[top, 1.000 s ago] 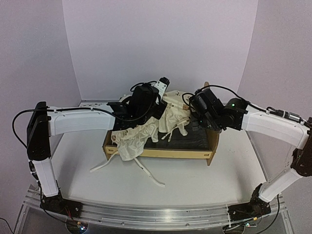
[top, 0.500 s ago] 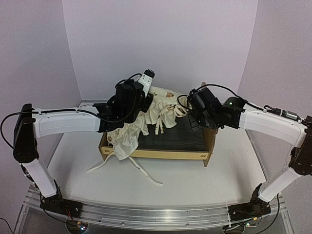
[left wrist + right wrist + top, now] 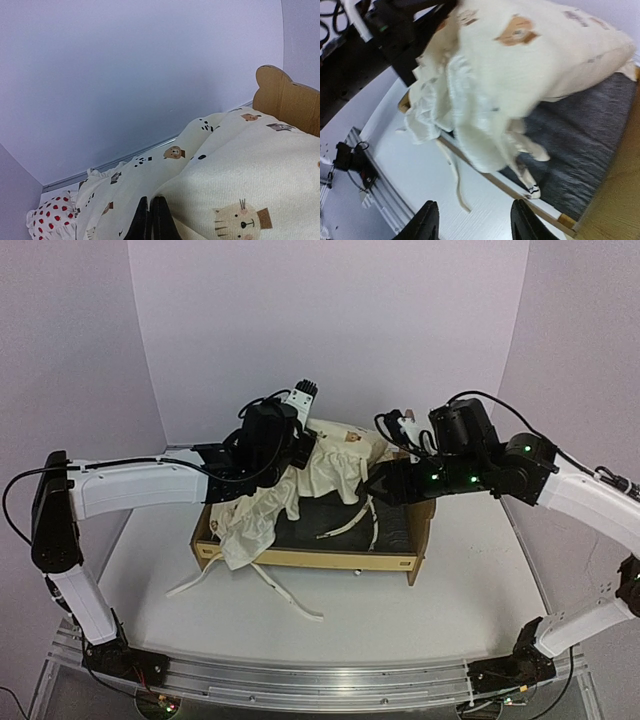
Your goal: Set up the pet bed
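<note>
The pet bed (image 3: pixel 310 558), a low rectangular frame of light plywood, is set at the middle of the white worktop (image 3: pixel 450 620), nearer its far edge. Its long front rail is parallel to the near edge, and its taller end panel is turned toward the right edge. A rounded, ear-shaped headboard top (image 3: pixel 285 97) is seen in smooth brown wood. The grey felt base (image 3: pixel 580 125) is matte and fibrous, and is largely bare at the right half. A cream cover (image 3: pixel 330 460) of soft cloth, printed with small bears and cats and edged in ruffles, is held raised over the bed's far left part. A crumpled fold is draped over the left end of the frame. Narrow cream ties (image 3: pixel 285 595) are trailed across the front rail onto the worktop. The left jaws are clenched on a fold of the cover, their black fingers (image 3: pixel 145 222) pressed together. The right jaws are released over the bed, with nothing between them. A small white pillow (image 3: pixel 50 217) dotted with red is seen beyond the cover.
</note>
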Controlling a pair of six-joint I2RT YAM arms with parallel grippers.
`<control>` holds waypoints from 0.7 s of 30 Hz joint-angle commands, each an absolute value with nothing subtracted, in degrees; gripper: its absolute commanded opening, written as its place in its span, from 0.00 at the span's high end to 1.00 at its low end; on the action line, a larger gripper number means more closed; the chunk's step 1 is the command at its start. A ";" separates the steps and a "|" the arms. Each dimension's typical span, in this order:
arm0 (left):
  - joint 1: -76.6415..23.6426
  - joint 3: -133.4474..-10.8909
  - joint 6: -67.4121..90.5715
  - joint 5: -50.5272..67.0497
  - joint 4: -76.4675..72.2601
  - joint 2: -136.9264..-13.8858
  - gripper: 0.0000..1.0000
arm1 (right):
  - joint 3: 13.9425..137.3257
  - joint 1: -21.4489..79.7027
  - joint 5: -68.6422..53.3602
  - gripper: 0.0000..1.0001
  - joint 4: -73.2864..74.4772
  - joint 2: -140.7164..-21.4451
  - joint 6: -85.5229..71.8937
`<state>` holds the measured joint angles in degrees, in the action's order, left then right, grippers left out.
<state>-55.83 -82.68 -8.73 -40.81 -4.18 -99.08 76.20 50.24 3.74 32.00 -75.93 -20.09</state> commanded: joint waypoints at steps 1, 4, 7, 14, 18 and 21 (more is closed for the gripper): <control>-55.45 -86.48 -4.38 -39.18 -2.53 -99.67 1.00 | 76.39 50.36 -9.24 0.46 27.26 -80.14 -26.05; -55.46 -87.10 -4.14 -38.75 -1.73 -99.90 1.00 | 76.44 50.41 -7.27 0.44 27.16 -82.12 -26.19; -55.46 -88.39 -4.48 -38.92 -0.62 -100.44 1.00 | 75.87 50.48 -5.54 0.44 27.23 -83.56 -25.06; -55.49 -89.63 -5.16 -39.34 -0.35 -100.81 1.00 | 71.99 50.49 0.36 0.39 27.81 -83.37 -21.21; -55.46 -89.81 -5.27 -39.46 -0.36 -100.81 1.00 | 69.08 50.52 4.44 0.38 28.56 -82.58 -19.49; -55.46 -90.11 -5.25 -39.46 0.56 -100.96 1.00 | 67.40 50.46 6.06 0.38 28.53 -82.88 -18.98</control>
